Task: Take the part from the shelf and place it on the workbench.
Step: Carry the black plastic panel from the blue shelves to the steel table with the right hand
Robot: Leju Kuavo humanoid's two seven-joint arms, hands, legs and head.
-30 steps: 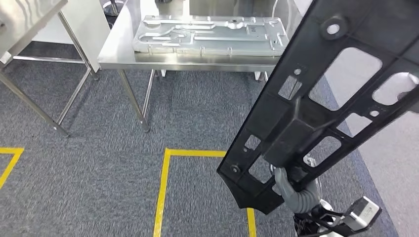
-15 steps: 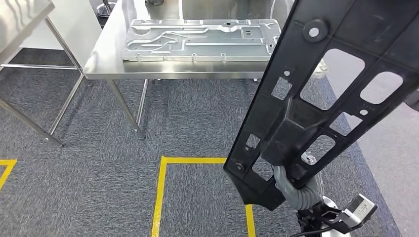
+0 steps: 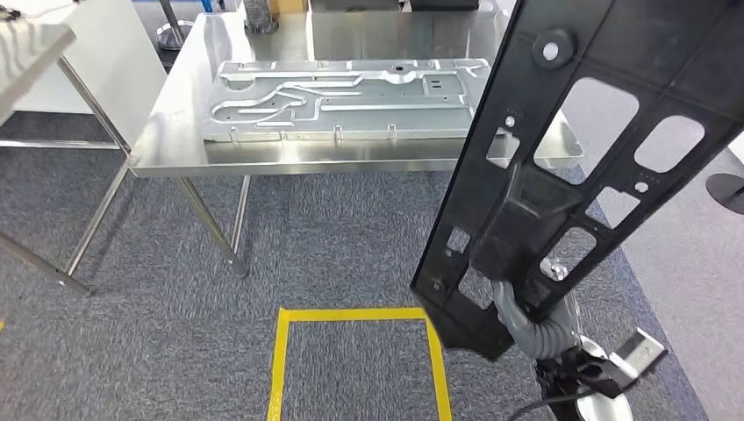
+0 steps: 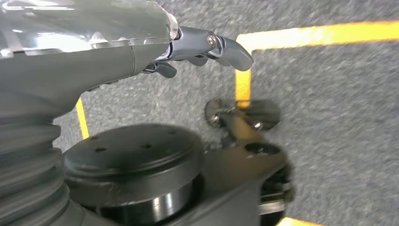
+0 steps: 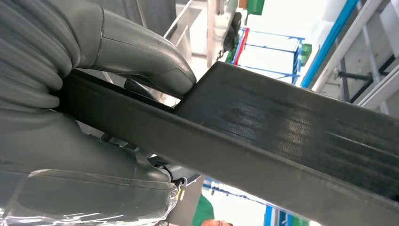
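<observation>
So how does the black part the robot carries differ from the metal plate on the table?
The black part is dark plastic with large open cutouts; the metal plate is shiny silver with raised channels. The black part is held tilted in the air by the right hand; the metal plate lies flat on the table. Both are long, flat panels.

Left hand (image 4: 117, 52), fingers (image 4: 226, 47) over yellow-taped carpet (image 4: 329, 94)

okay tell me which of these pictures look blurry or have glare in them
Head view: sharp, with soft glare on the steel workbench around the metal panel. Left wrist view: motion blur on the carpet and yellow tape; left hand fairly crisp. Right wrist view: background washed out bright behind the black part in the right hand.
</observation>
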